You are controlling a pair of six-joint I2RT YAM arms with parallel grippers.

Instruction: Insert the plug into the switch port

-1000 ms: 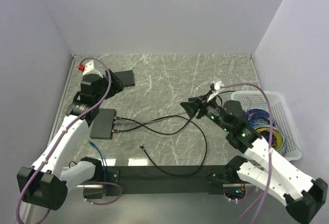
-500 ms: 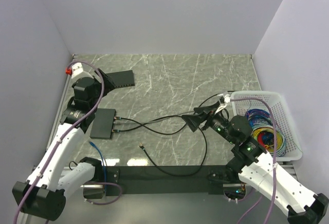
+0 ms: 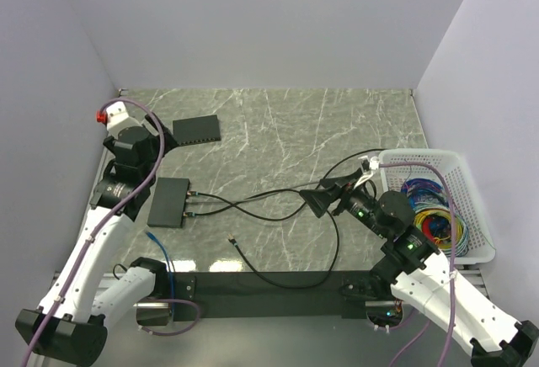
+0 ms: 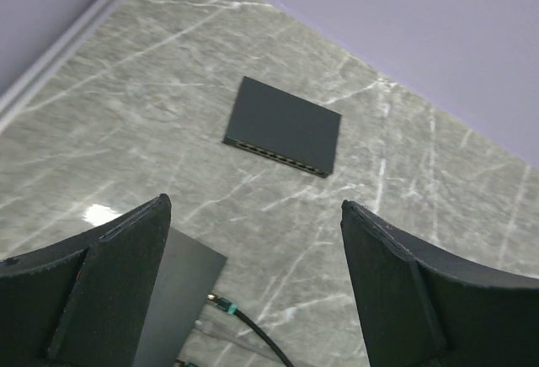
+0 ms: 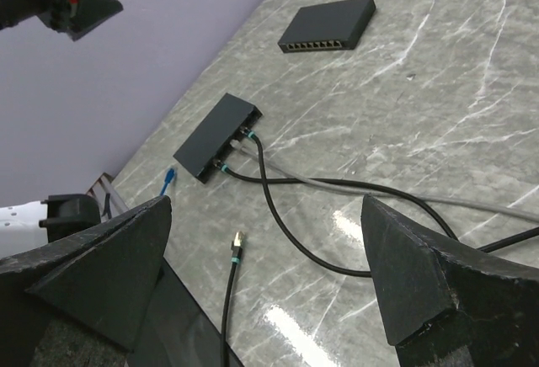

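While my left hand [image 4: 253,211] and right hand [image 5: 265,207] hang spread and empty, the plug [image 5: 237,238] lies loose at lower left; crossed cables [image 5: 263,183] might snag my reach.

Grey marble table [image 3: 286,131], veined white. Near switch [image 3: 169,202] and far switch [image 3: 196,129] are matte black; the plug [image 3: 231,238], pale gold.

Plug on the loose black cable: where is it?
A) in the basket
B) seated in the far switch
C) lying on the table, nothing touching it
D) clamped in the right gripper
C: the plug lies bare on the table toward its near edge, and the left gripper and right gripper both stand open with nothing between their fingers.
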